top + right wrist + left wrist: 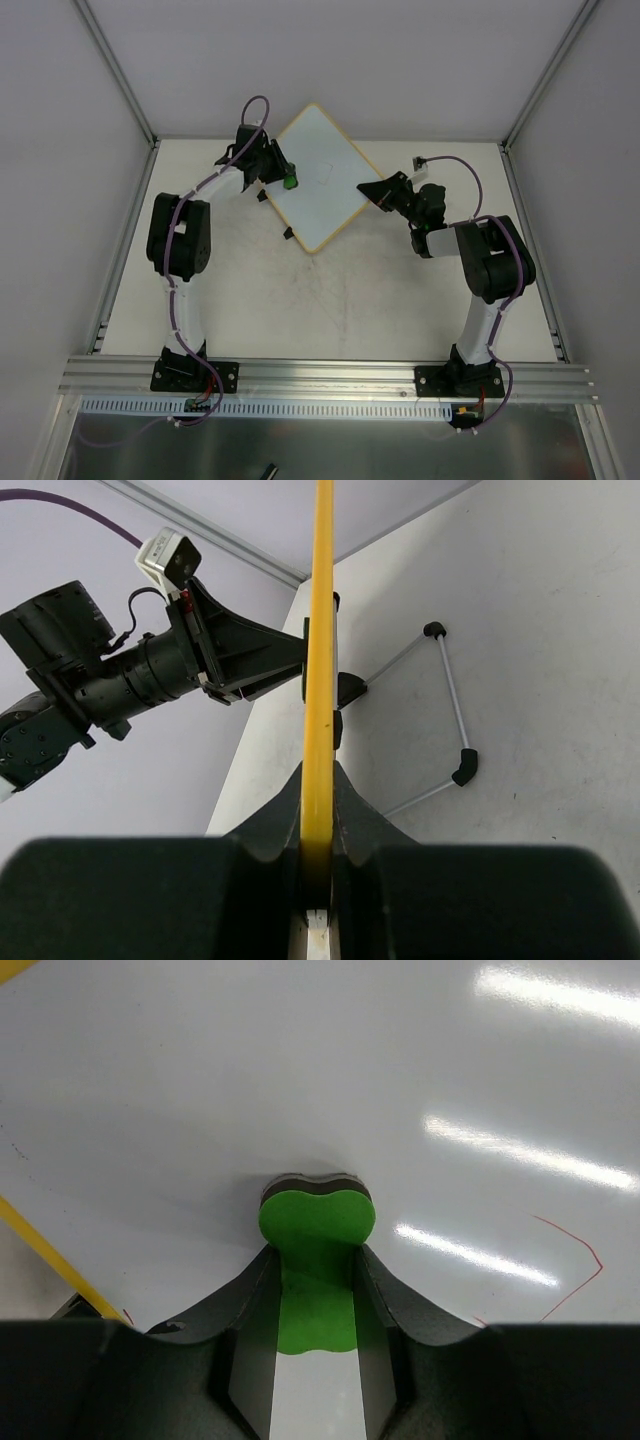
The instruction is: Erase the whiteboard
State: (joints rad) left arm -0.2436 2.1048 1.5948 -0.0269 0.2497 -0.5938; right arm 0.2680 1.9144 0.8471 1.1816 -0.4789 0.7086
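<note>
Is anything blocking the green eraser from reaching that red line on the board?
Nothing visible. The left end effector holds the eraser on the whiteboard, and only bare white surface lies between it and the red line.

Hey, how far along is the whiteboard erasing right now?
Done: the right pincer clamps the whiteboard by its yellow rim. In hand: the left pincer holds the green eraser against the surface. Left: red marker lines beside the eraser are unwiped.

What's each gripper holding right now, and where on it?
Left gripper pinches the eraser by its two sides. Right gripper clamps the whiteboard on its yellow edge.
</note>
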